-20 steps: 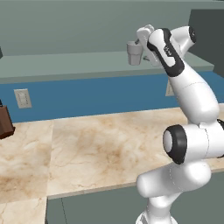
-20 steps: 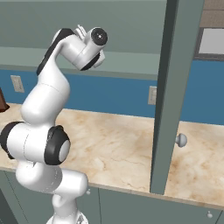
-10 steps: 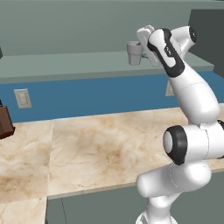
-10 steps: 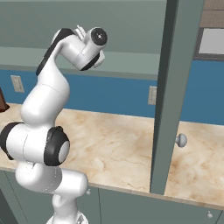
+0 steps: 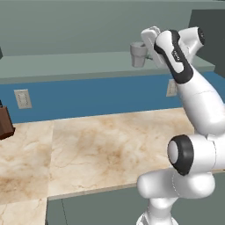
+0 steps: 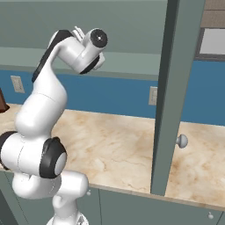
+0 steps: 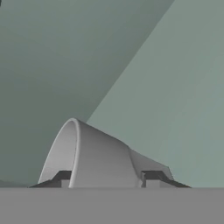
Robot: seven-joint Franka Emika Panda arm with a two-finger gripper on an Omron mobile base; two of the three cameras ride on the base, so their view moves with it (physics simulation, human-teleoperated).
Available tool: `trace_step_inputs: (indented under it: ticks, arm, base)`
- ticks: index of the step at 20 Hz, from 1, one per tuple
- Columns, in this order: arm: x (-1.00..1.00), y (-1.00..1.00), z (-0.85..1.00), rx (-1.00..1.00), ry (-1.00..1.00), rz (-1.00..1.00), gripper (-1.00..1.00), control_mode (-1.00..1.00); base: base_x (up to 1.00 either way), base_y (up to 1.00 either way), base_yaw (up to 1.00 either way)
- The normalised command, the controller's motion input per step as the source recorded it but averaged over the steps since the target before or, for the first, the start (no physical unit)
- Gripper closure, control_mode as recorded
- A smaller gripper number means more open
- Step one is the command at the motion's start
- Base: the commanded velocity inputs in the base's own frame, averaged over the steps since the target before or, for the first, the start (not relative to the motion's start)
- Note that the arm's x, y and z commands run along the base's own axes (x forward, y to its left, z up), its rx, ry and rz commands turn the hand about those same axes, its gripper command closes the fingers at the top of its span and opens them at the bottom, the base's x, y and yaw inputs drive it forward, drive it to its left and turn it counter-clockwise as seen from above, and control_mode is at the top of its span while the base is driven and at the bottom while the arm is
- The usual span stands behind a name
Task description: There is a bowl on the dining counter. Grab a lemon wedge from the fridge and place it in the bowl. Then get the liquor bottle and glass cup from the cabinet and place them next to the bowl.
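In the left base view, the glass cup [image 5: 139, 54] stands on the cabinet [image 5: 66, 66] shelf, up at about one o'clock. The gripper [image 5: 148, 41] is right beside the cup, at its right side, and seems to be touching it. Below, the beige stone counter [image 5: 101, 149] stretches across the middle. A blue wall with a white outlet [image 5: 23, 98] sits behind it at nine o'clock. A brown thing [image 5: 5, 122] peeks in at the left edge; too little of it shows to say what it is.

In the right base view, the arm bends up to about eleven o'clock, and its big white wrist hides the fingers and the cup. The open cabinet door [image 6: 170, 92] stands edge-on at two o'clock, with a small round knob [image 6: 182, 140] next to it.

In the hand view, the cup lies on its side to the camera, at six o'clock. One dark finger tip [image 7: 62, 178] sits inside its mouth and the other outside its wall. So the hand is pinching the cup's wall.

The step now looks like grabbing the glass cup out of the cabinet. Next, the arm should lift the cup a little and pull it straight back, staying away from the door. Then it must go beside the bowl on the dining counter.
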Motion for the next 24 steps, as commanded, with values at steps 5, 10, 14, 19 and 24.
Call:
trace_step_inputs:
  ticks: [5, 10, 14, 19, 24]
  arm:
    - [-1.0, 0.06, 0.0, 0.0, -0.15, 0.0, 1.0, -1.0]
    - [-1.0, 0.35, 0.1, -0.03, -0.13, 0.0, 1.0, -1.0]
    - [-1.0, 0.5, 0.09, -0.12, 0.0, 0.0, 1.0, -1.0]
    - [-1.0, 0.41, 0.02, -0.15, 0.01, 0.0, 1.0, -1.0]
    - [-1.0, 0.18, 0.0, -0.16, 0.07, 0.0, 1.0, -1.0]
  base:
    - [0.0, 0.0, 0.0]
    - [0.0, 0.0, 0.0]
    - [0.0, 0.0, 0.0]
    - [0.0, 0.0, 0.0]
    - [0.0, 0.0, 0.0]
